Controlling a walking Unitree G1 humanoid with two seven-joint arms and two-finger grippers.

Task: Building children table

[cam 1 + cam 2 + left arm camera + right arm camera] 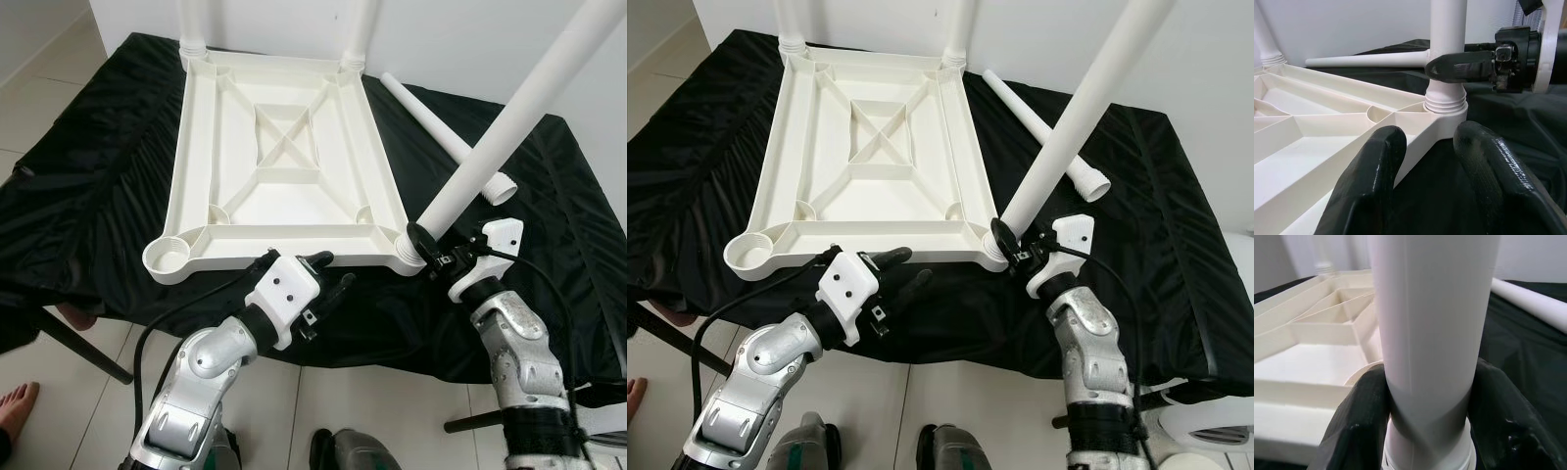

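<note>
An upside-down white plastic tabletop (284, 166) lies on a black cloth. Two white legs stand in its far corners (192, 29). My right gripper (423, 247) is shut on a third white leg (509, 127), whose threaded end sits in the near right corner socket (407, 257); the leg leans up and to the right. In the right wrist view the black fingers (1359, 426) clamp that leg (1432, 333). My left gripper (323, 279) hovers open at the tabletop's near edge, with nothing between its fingers (1371, 181). A fourth leg (446, 137) lies loose on the cloth at the right.
The near left corner socket (165, 258) holds nothing. The black cloth (88, 166) covers the work table, which ends just before my arms. Tiled floor (88, 411) lies below, with a person's bare foot (15, 406) at the lower left.
</note>
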